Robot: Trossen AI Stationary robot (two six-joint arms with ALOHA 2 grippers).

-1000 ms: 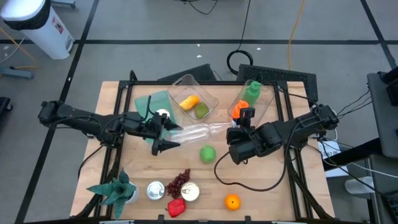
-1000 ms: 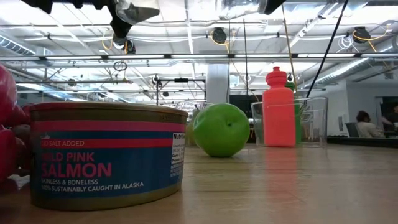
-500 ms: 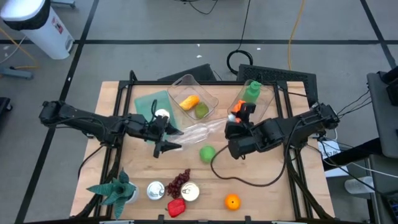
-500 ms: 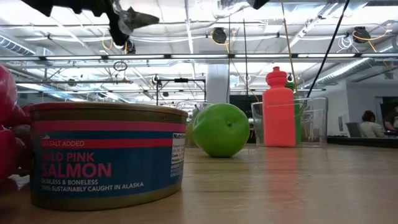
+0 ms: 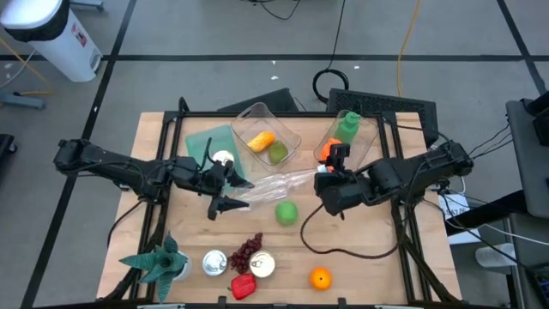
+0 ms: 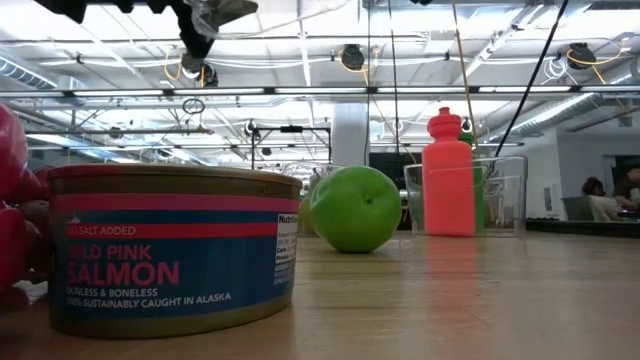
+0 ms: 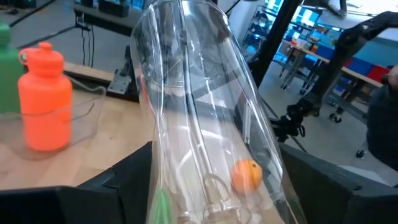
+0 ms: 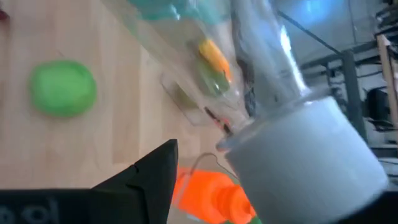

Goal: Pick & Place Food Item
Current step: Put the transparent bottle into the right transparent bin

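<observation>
Low view alone reads the salmon can (image 6: 170,250) label, orange bottle (image 5: 274,182) in view

A bottle (image 5: 273,183) spans between the left gripper (image 5: 225,190) and the right gripper (image 5: 324,180), above the surface (image 5: 369,257). An apple (image 5: 286,213) lies just below the bottle, nearer the right gripper. Two bins (image 5: 287,129) sit behind the grippers. A can (image 5: 262,265), grapes (image 5: 246,251) and an orange (image 5: 320,278) lie in front, well apart from both.
</observation>
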